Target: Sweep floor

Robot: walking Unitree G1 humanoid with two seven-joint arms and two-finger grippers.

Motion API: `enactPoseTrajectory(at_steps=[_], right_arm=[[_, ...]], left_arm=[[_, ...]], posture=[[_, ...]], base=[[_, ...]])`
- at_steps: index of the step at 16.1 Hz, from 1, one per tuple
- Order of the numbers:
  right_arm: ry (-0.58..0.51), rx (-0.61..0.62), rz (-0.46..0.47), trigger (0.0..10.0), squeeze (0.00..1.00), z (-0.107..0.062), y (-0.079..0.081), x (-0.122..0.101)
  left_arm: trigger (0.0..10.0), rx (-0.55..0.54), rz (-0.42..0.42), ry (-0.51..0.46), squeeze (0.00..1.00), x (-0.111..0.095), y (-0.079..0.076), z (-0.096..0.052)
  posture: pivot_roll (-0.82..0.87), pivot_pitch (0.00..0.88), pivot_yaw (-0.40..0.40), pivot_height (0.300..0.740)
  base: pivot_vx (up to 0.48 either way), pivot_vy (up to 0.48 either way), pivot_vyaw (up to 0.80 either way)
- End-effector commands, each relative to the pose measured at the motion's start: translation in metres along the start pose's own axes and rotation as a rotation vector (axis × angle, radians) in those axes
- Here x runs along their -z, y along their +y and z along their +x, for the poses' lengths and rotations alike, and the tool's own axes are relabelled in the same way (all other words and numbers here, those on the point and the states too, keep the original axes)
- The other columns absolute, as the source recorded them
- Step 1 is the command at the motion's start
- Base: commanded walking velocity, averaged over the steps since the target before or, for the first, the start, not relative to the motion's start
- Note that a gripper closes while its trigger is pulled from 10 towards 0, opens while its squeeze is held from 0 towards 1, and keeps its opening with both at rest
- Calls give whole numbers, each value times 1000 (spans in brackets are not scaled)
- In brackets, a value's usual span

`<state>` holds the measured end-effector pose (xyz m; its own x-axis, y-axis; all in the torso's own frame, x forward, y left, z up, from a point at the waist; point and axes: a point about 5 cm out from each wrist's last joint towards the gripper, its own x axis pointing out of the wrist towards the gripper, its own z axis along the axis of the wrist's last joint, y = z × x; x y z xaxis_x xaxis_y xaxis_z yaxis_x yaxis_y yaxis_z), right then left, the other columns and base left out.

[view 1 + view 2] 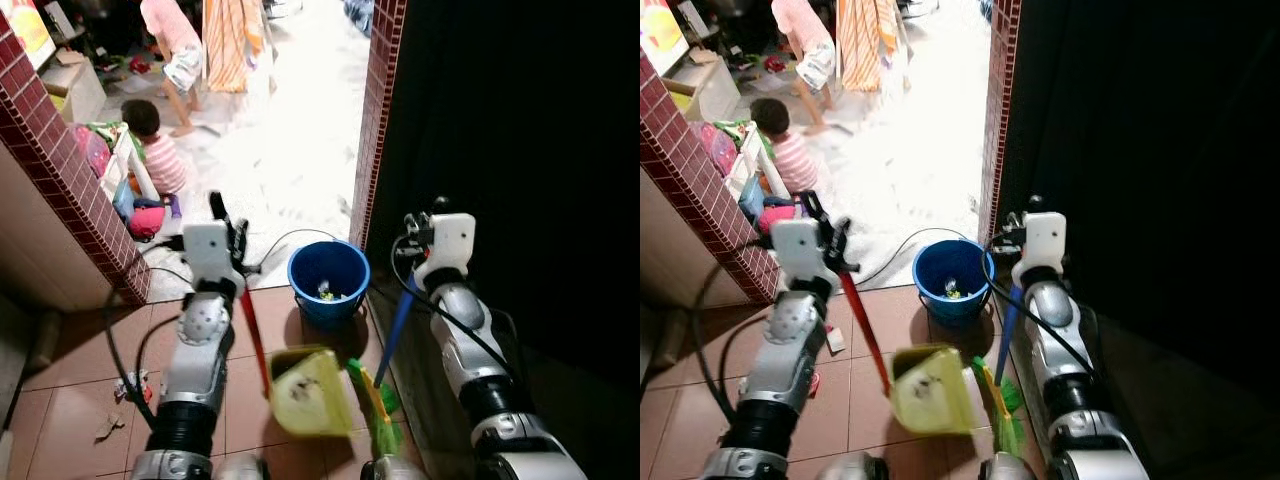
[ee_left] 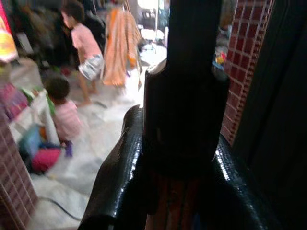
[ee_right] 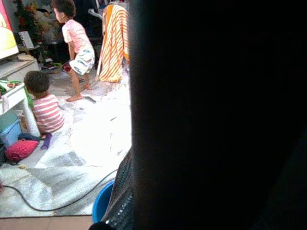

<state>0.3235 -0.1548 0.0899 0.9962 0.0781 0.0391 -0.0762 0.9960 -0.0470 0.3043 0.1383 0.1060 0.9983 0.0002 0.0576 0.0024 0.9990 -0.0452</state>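
My left gripper (image 1: 233, 243) is shut on the red handle (image 1: 254, 340) of a yellow-green dustpan (image 1: 312, 393), which hangs tilted above the terracotta tiles. In the left wrist view its black fingers (image 2: 117, 177) close around the handle. To the right, my right gripper (image 1: 413, 245) is shut on the blue handle (image 1: 398, 325) of a green-bristled broom (image 1: 381, 412), whose head rests low beside the dark wall. A blue bucket (image 1: 302, 272) with a little rubbish inside stands on the floor between the two arms, just ahead of the dustpan.
Scraps of litter (image 1: 124, 389) lie on the tiles at the left. Brick pillars (image 1: 72, 170) (image 1: 379, 110) frame a doorway onto a pale floor, where a cable (image 1: 285, 239) runs. One small person (image 1: 157, 150) sits there; another (image 1: 174, 45) bends by a striped cloth (image 1: 232, 42).
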Motion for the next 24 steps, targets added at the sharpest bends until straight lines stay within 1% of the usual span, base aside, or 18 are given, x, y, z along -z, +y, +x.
enactPoseTrajectory(at_steps=[1,2,3,4,6,8,9,11,13,15,17,18,19,20,21,22,23,24], right_arm=[[-38,5,-77,10000,0,1,-8,-8],[-19,13,-77,10000,0,-1,-12,-4],[8,26,-96,10000,0,-4,-17,1],[31,34,-112,10000,0,-6,-22,6],[36,30,-115,10000,0,-7,-21,8],[38,14,-123,10000,0,-6,-16,9],[36,10,-123,10000,0,-6,-14,8],[36,6,-117,10000,0,-5,-13,9],[38,3,-112,10000,0,-5,-11,9],[45,-10,-101,10000,0,-6,-7,11],[22,-51,-44,10000,0,-7,1,8],[5,-78,-29,10000,0,-7,6,6],[-7,-87,-35,10000,0,-8,8,4],[5,-89,-34,10000,0,-9,10,6],[8,-87,-25,10000,0,-9,11,7],[7,-91,-30,10000,0,-9,11,7],[5,-97,-23,10000,0,-10,12,6],[0,-98,-36,10000,0,-10,11,5]], left_arm=[[10000,-39,2,-136,0,-33,9,5],[10000,-55,6,-150,0,-38,13,5],[10000,-78,13,-168,0,-44,19,5],[10000,-126,43,-195,0,-52,29,4],[10000,-215,87,-219,0,-60,48,2],[10000,-267,113,-230,0,-66,60,5],[10000,-273,108,-243,0,-70,62,8],[10000,-274,92,-289,0,-87,63,17],[10000,-276,101,-364,0,-109,63,27],[10000,-258,99,-418,0,-123,57,35],[10000,-230,104,-448,0,-130,47,43],[10000,-208,105,-463,0,-134,39,47],[10000,-195,93,-473,0,-136,34,49],[10000,-157,71,-493,0,-140,20,54],[10000,-145,66,-501,0,-142,16,56],[10000,-127,61,-513,0,-143,10,57],[10000,-97,65,-532,0,-146,0,59],[10000,-76,76,-532,0,-145,-7,61]], posture=[[-24,0,38,740],[-21,0,33,740],[-14,0,28,740],[-11,0,26,740],[-6,0,24,740],[-5,0,23,740],[-5,0,23,740],[-8,0,23,740],[-13,0,25,740],[-16,0,25,740],[-24,0,30,740],[-24,0,30,740],[-26,0,31,740],[-27,0,31,740],[-27,0,31,740],[-31,0,32,740],[-35,0,34,740],[-37,0,35,740]], base=[[0,0,0],[0,0,0],[0,0,0],[0,0,0],[0,0,0],[0,0,0],[0,0,0],[0,0,0],[0,0,0],[0,0,0],[0,0,0],[0,0,0],[0,0,0],[0,0,0],[0,0,0],[0,0,-800],[0,0,-800],[244,0,0]])
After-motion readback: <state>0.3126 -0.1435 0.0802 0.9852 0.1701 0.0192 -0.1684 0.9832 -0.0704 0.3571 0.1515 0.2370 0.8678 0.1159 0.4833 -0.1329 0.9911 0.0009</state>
